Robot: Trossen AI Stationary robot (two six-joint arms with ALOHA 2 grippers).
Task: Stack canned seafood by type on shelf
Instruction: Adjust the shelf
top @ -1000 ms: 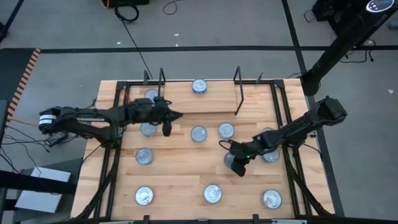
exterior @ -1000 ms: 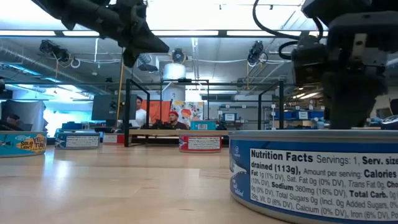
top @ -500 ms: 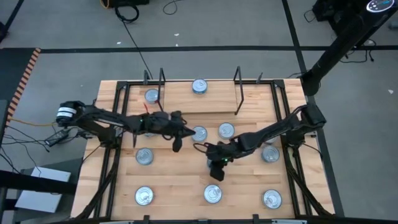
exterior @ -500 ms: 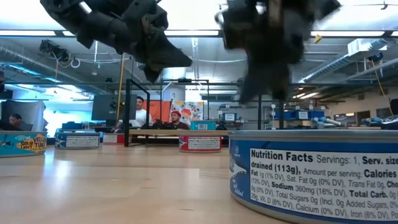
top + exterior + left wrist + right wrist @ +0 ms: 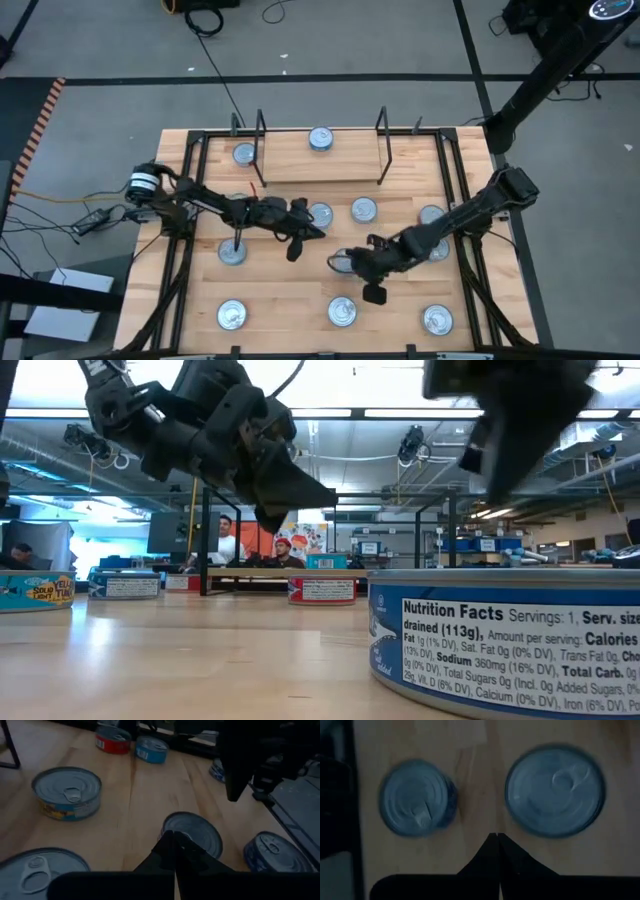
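Several flat round tins with silver lids lie lid-up on the wooden table; one tin (image 5: 320,138) sits on the light-wood shelf board (image 5: 320,167) between the two black wire frames. My left gripper (image 5: 297,245) hangs shut above the table's middle, just short of a tin (image 5: 192,832). Nearer the near edge, my right gripper (image 5: 372,291) is also shut, and its fingers (image 5: 497,841) point down over bare wood between two blue-sided tins (image 5: 415,797) (image 5: 555,790). In the low view both grippers, the left gripper (image 5: 300,495) among them, are clear of the tabletop.
More tins stand in a row along the near edge (image 5: 232,316) (image 5: 342,311) (image 5: 436,319), and others on the left (image 5: 232,252) and right (image 5: 430,215). A large blue tin (image 5: 505,635) fills the low view's foreground. Black frame rails run along the table's sides (image 5: 178,250).
My left gripper has swung from beside the shelf toward the table's right and near edge, reaching the middle. My right gripper went toward the table's left, then came back a little toward the near edge. Both stayed shut.
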